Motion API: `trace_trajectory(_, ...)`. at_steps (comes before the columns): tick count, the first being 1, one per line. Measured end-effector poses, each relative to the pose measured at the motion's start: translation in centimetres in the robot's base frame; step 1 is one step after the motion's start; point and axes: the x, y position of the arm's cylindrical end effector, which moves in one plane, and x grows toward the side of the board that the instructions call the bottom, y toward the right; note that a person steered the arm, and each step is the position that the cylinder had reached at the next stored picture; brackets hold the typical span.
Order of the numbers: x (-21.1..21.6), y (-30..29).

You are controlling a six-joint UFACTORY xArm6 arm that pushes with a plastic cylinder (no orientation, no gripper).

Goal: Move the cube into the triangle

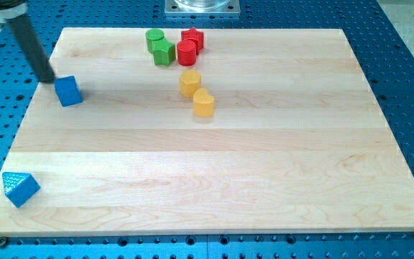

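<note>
No readable text, no labels, no numbers, no signs on anything

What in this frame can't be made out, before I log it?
- Contact: my tip sits at the blue cube's upper-left; touching or a gap, the angle doesn't settle.
- Rod's upper part: cut off by the view's top-left edge.
- Red star-shaped block: partly hidden behind the red cylinder.
- Grey mount at the view's top: cropped.

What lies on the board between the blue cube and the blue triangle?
Nothing: the camera view shows only bare wood between the blue cube and the blue triangle. My tip sits just left of the cube.
</note>
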Motion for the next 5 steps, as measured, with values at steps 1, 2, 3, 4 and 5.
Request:
trace_trajectory(1,5.1,4.3)
trace_trajectory(2,12.0,6.3)
trace_trajectory(3,11.9,9.5)
trace_trajectory(4,15.4,5.6)
trace_trajectory(5,19.1,4.4)
